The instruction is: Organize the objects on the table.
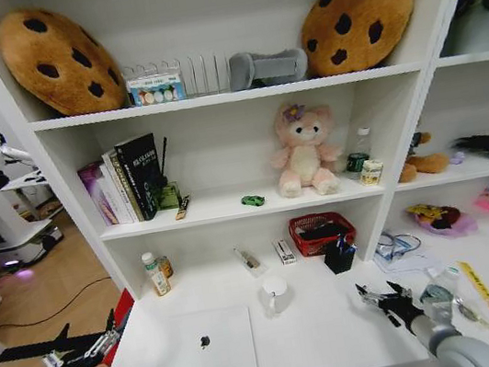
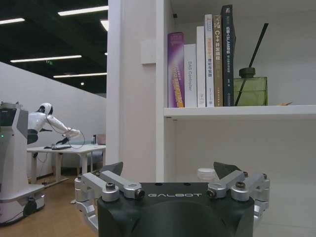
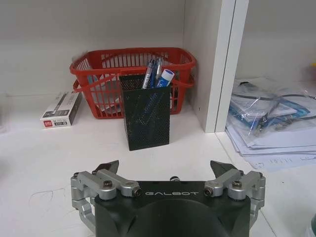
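A thin silver laptop [image 1: 201, 347] lies closed on the white table [image 1: 323, 329], front left. A tiny green toy car [image 1: 253, 201] sits on the shelf above, beside a pink plush bear [image 1: 303, 151]. Blue and black pens [image 3: 153, 71] stand in a black mesh holder [image 3: 148, 118] [image 1: 338, 255] in front of a red basket [image 3: 133, 74]. My left gripper [image 1: 88, 343] [image 2: 170, 170] hangs open off the table's left end, facing the shelf side. Over the table's front right, my right gripper [image 1: 379, 295] [image 3: 165, 168] is open and empty, pointing at the pen holder from a distance.
A white cup [image 1: 276, 295], a small bottle [image 1: 155, 274] and a white box [image 3: 61, 108] stand on the table. Papers and cables [image 3: 276, 128] lie past the shelf divider [image 3: 224, 64]. Books [image 2: 202, 64] stand at the shelf's left end. Another robot [image 2: 15, 153] stands at the left.
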Robot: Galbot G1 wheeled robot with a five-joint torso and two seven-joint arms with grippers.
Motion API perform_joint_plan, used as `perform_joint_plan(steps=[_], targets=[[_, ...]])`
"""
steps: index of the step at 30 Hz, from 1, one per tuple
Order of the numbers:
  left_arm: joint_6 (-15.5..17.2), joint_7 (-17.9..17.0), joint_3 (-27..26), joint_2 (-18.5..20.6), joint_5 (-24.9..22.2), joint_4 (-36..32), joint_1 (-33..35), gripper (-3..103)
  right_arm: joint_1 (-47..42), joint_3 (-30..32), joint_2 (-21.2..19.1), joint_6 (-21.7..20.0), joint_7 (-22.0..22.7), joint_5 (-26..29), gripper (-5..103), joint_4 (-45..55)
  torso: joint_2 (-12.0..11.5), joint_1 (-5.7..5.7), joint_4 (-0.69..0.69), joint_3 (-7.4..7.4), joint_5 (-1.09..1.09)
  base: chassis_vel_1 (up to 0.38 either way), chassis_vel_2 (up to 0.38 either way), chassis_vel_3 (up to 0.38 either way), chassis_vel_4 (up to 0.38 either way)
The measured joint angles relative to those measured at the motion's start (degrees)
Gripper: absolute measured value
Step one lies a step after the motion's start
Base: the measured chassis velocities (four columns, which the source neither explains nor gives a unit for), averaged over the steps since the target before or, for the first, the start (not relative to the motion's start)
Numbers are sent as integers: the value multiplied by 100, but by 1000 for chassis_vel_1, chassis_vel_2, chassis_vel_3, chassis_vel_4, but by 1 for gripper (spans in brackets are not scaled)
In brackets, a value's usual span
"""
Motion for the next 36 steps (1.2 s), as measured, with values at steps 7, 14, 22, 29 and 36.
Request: perform_joint_plan(steps=[7, 14, 22, 29, 36], targets=[[0, 0, 0, 0, 0, 0, 0, 100, 312, -119, -104, -386, 176, 162, 100, -172, 0, 0, 0, 0, 0, 0, 0, 0, 0], [0, 0, 0, 0, 0, 0, 0, 100, 601, -378, -87, -546, 206, 187, 102, -412, 0, 0, 0, 0, 0, 0, 0, 0, 0], [0, 0, 0, 0, 0, 0, 0, 100, 594, -455, -9, -589, 200, 127, 76, -519, 0, 0, 0, 0, 0, 0, 0, 0, 0], [0, 0, 0, 0, 0, 0, 0, 100, 509, -420, 47, -551, 202, 76, 55, -558, 0, 0, 0, 0, -2, 0, 0, 0, 0], [0, 0, 0, 0, 0, 0, 0, 100, 506, -406, 80, -542, 205, 59, 28, -532, 0, 0, 0, 0, 0, 0, 0, 0, 0]])
